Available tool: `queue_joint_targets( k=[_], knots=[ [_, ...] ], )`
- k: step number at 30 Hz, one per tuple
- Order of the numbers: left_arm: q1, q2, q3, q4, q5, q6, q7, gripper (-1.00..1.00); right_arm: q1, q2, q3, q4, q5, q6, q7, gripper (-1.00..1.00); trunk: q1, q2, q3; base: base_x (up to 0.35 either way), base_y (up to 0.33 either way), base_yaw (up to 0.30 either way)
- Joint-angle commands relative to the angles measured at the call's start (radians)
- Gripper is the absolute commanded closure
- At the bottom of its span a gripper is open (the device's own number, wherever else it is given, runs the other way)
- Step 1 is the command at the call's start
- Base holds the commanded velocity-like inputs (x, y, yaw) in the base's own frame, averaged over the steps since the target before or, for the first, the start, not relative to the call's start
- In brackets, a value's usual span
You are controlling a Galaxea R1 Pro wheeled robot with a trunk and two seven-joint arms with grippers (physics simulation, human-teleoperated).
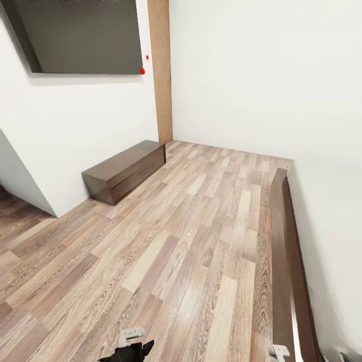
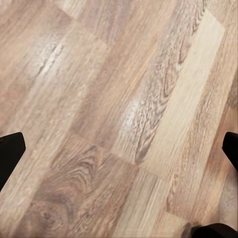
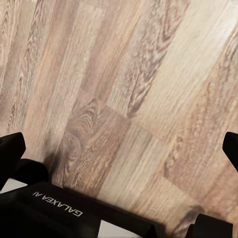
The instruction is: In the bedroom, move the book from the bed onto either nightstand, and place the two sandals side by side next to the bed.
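The bed (image 1: 329, 221) runs along the right of the head view, with a plain off-white mattress on a dark brown frame (image 1: 284, 241). The book, the sandals and the nightstand are out of view. My left gripper (image 1: 131, 339) sits low at the bottom edge, over the wooden floor. In the left wrist view the left gripper (image 2: 120, 151) is open, its dark fingertips (image 2: 9, 154) far apart with bare planks between them. My right gripper (image 1: 278, 351) hangs close to the bed frame's near end. The right gripper (image 3: 119, 148) is likewise open over the floor, holding nothing.
A long low dark cabinet (image 1: 125, 171) stands against the left wall under a wall-mounted screen (image 1: 80, 35). A wooden post (image 1: 161, 70) marks the far corner. Wood plank floor (image 1: 191, 241) spreads between cabinet and bed. A black robot part marked GALAXEA AI (image 3: 64, 210) is the right gripper's own body.
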Motion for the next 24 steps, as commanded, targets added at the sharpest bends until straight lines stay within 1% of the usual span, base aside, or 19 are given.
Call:
queue_joint_targets(
  k=[1, 24],
  knots=[
    [-0.001, 0.0, -0.006, 0.002, 0.008, -0.004, -0.001, -1.0, 0.0, 0.0, -0.008, -0.001, 0.007, 0.006, 0.005, -1.0, -0.004, 0.007, 0.002, 0.0, 0.0, 0.0],
    [-0.001, 0.0, -0.006, 0.002, 0.007, -0.004, -0.001, -1.0, 0.0, 0.0, -0.009, -0.001, 0.007, 0.006, 0.004, -1.0, -0.092, 0.168, 0.075, 0.0, 0.0, 0.0]
  ],
)
